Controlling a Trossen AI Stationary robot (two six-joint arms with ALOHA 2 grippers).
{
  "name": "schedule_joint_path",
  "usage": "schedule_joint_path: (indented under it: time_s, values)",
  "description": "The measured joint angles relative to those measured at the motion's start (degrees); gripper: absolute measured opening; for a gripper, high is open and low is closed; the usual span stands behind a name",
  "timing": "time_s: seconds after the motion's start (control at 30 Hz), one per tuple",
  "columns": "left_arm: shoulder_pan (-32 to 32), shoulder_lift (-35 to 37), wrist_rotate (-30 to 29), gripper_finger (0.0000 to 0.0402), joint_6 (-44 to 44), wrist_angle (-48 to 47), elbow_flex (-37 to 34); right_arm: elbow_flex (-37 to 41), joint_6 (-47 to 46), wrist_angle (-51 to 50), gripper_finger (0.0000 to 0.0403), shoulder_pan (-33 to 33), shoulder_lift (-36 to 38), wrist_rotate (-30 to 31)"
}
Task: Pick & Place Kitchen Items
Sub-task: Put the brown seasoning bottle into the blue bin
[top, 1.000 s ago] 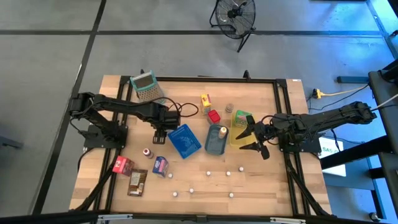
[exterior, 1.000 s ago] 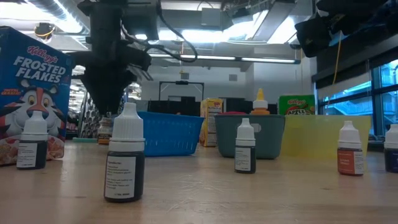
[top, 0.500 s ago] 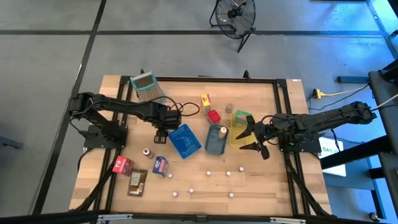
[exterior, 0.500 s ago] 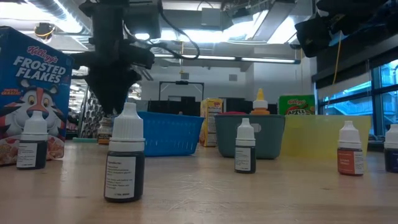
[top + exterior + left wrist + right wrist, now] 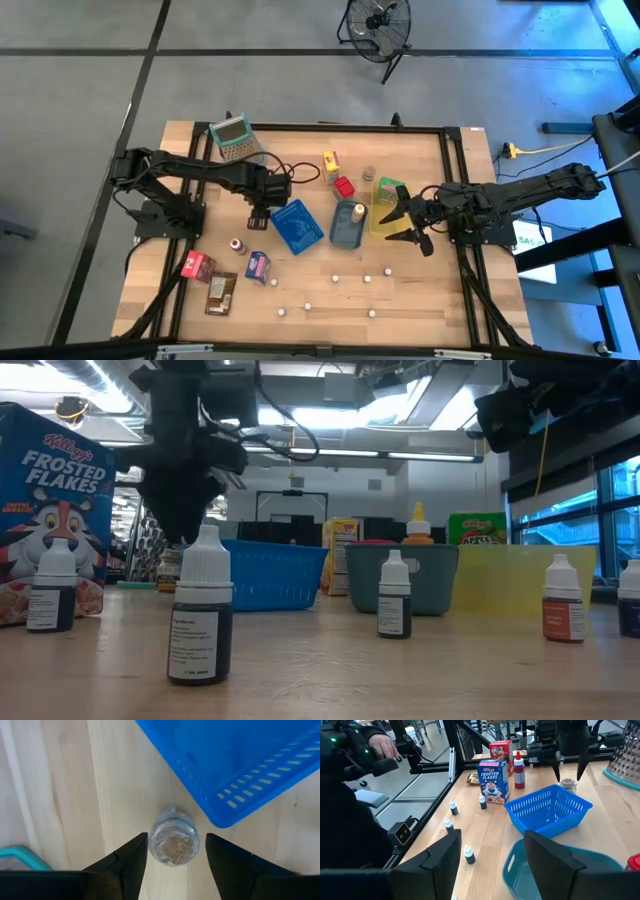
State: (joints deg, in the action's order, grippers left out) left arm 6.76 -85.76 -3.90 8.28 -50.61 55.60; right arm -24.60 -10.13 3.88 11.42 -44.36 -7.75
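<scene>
The left gripper (image 5: 258, 212) is hanging directly over a small clear jar (image 5: 173, 837), with its fingers (image 5: 131, 862) standing apart on either side of the jar and not touching it. The jar is round, transparent, and showing brown granular contents through its top; it is standing upright on the bare wood table (image 5: 420, 290), just beside a corner of the blue basket (image 5: 295, 226). That corner is crowding the jar on one side. The basket is moulded plastic with slotted walls.

Toward the table's near left corner, a red box (image 5: 197, 266), a brown packet (image 5: 221, 292), a red-capped bottle (image 5: 237, 245) and a small cereal box (image 5: 259, 266) are lying well apart from the jar. A metal grater (image 5: 234, 138) is sitting at the far left edge.

Right of the blue basket, a teal basket (image 5: 345, 228) is holding an orange-capped bottle (image 5: 359, 211). A yellow box (image 5: 331, 164) and a small red box (image 5: 344, 186) are standing behind it. Next right, a yellow tray (image 5: 380, 222) is containing a green packet (image 5: 388, 188). Small white-capped dropper bottles (image 5: 200, 607) are standing scattered across the front of the table.

The right gripper (image 5: 407, 219) is waiting at the yellow tray's right side, with its fingers spread apart and holding nothing.
</scene>
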Motion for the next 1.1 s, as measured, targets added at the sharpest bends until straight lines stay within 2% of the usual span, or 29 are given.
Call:
schedule_joint_path:
  time_s: [0.3, 0.9, 1.1]
  values:
    - [0.5, 0.2, 0.2, 0.0196, 1.1, 4.7, -4.3, 0.0, -0.1, 0.0, 0.0217, 0.0, 0.0, 0.0]
    - [1.4, 0.1, 1.9, 0.0196, 0.8, 6.8, -4.5, 0.0, -0.1, 0.2, 0.0217, 0.0, 0.0, 0.0]
    - [1.4, 0.2, 1.4, 0.0168, 0.0, 5.8, -4.4, 0.0, -0.1, 0.2, 0.0217, 0.0, 0.0, 0.1]
